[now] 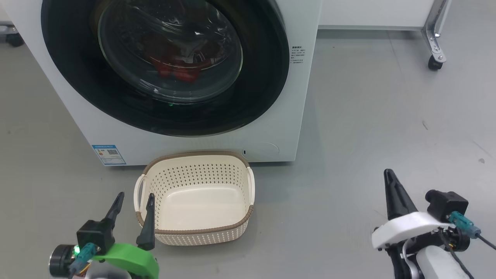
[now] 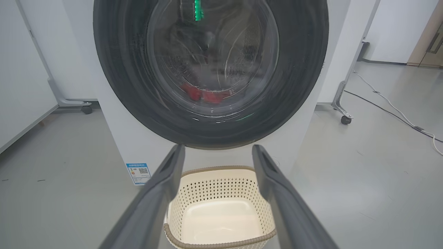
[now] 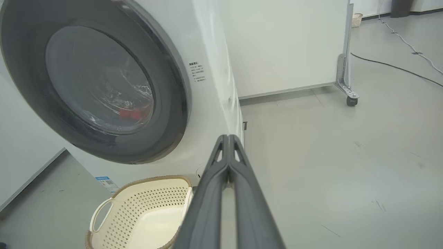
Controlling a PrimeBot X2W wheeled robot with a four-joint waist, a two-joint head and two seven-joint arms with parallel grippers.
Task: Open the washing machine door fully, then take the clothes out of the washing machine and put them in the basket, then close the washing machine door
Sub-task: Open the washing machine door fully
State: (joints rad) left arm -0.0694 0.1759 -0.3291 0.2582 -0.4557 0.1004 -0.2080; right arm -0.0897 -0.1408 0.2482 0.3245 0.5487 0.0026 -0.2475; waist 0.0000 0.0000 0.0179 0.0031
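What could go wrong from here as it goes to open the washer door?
The open left gripper is close beside the basket, so it may knock it when rising. The washing machine door is shut, its rim smooth and glossy, so a grip might slip.

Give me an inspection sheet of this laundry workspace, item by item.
Surface: grey floor, a few scuffs.
Job's things: door shut; red clothes inside the washer, seen through the glass; basket empty, in front of the washer.
Clutter: nothing seen.
Grippers: left tool open, facing basket and door; right tool shut, holding nothing, off to the right.
Cables: cable lying on the floor at the right.
Surroundings: white panel on castors.
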